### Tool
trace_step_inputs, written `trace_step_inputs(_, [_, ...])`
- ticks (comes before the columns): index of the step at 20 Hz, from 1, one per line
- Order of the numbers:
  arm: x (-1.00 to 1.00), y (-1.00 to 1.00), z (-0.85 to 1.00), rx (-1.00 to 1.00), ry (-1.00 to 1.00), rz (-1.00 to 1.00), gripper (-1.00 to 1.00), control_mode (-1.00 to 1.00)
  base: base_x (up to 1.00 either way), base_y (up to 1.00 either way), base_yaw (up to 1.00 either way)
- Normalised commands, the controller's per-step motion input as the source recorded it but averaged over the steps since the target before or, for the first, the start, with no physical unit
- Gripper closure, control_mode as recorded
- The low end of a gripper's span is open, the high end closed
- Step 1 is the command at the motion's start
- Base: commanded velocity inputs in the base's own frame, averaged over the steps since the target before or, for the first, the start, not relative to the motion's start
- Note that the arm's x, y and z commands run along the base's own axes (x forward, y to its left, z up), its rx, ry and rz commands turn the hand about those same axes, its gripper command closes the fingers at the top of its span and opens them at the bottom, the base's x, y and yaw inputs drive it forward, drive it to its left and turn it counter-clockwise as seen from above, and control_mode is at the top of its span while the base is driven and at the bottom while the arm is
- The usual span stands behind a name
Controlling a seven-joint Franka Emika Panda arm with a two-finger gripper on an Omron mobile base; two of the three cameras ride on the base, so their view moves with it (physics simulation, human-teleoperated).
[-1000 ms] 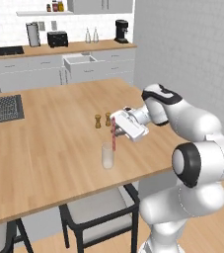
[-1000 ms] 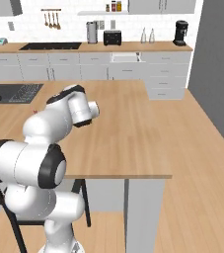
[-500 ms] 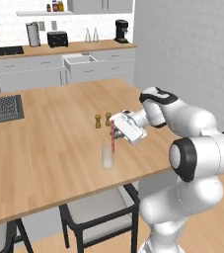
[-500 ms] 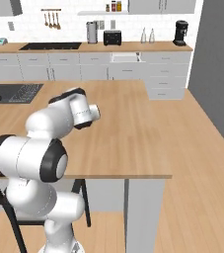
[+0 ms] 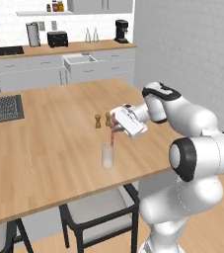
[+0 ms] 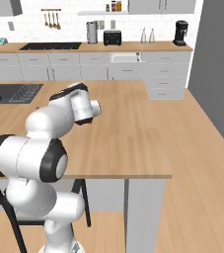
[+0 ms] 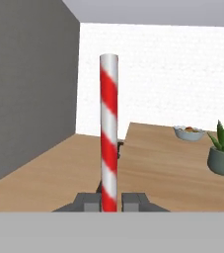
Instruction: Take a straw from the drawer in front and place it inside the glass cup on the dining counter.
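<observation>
Two dark fingertips (image 7: 131, 201) of the pincer (image 7: 110, 201) stand close together and press on the straw (image 7: 109, 148) from both sides, so the pincer is almost closed and it holds the straw near its lower end. In the hand view the straw, with red and white stripes, rises straight from between the fingertips. In the left base view the pincer (image 5: 114, 120) is at the end of the white arm, which reaches from the lower right, bends at the elbow and turns the hand sideways over the desk (image 5: 44, 143). The straw (image 5: 112, 131) hangs down from the pincer, almost upright. Its lower end is at the rim of the glass cup (image 5: 107, 156), which stands on the desk just below the pincer; I cannot tell if the tip is already inside. Just behind the pincer, on the far side, two small wooden shakers (image 5: 98, 121) stand on the desk. Beyond the pincer in the hand view, a potted plant (image 7: 223, 150) and a bowl (image 7: 189, 132) are on the desk, well apart from it.
</observation>
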Motion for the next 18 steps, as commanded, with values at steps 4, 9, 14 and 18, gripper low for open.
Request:
trace_step_inputs(4, [0.39,0.0,0.02,0.0,0.0,0.0,1.0,-1.0,0.0,0.0,0.0])
trace_step_inputs(9, [0.46,0.03,-0.12,0.0,0.02,0.0,1.0,-1.0,0.0,0.0,0.0])
trace_step_inputs(14, [0.19,0.1,-0.3,0.0,0.01,0.0,1.0,-1.0,0.0,0.0,0.0])
trace_step_inputs(18, [0.11,0.1,-0.35,0.0,0.0,0.0,1.0,-1.0,0.0,0.0,0.0])
